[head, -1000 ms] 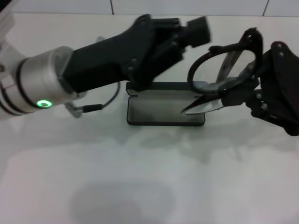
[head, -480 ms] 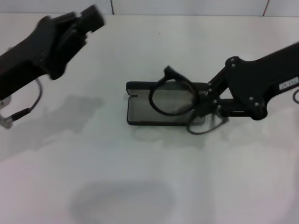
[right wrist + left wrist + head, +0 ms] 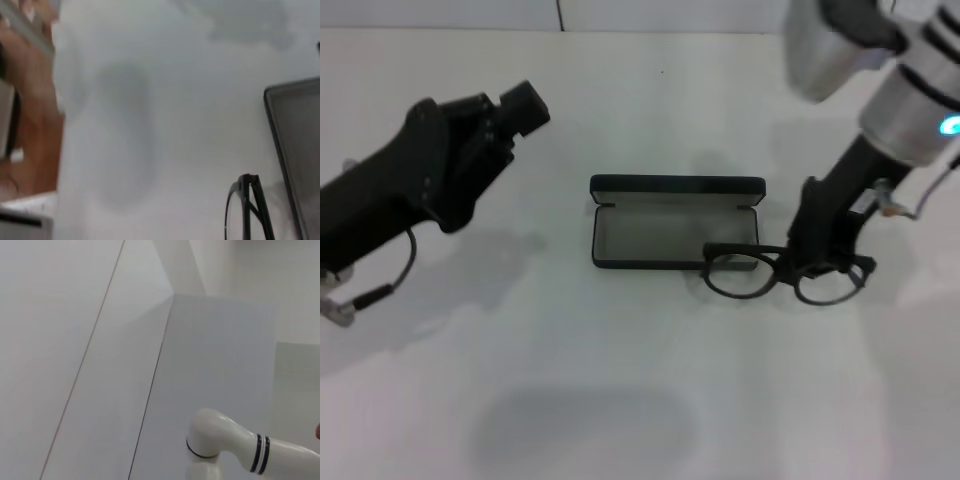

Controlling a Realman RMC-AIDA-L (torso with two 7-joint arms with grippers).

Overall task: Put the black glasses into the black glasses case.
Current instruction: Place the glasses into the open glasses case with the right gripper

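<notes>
The black glasses case [image 3: 675, 186] lies open in the middle of the white table, its grey lining facing up and its lid toward the back. The black glasses [image 3: 740, 275] hang above the case's front right corner, one lens over the front wall and the other on the table side. My right gripper [image 3: 820, 265] reaches down from the upper right and is shut on the glasses at the outer lens. The right wrist view shows the glasses [image 3: 248, 210] edge-on beside the case [image 3: 295, 145]. My left gripper [image 3: 520, 105] hangs raised at the left, away from the case.
A tiled wall runs along the table's back edge. A thin cable [image 3: 380, 290] loops under the left arm. In the left wrist view only wall and a white arm segment [image 3: 225, 440] appear. A brown shape [image 3: 30, 125] sits at the right wrist view's edge.
The right gripper has carried the glasses from above the case's inside down to above its front right corner. The left arm has pulled back from near the case to the left.
</notes>
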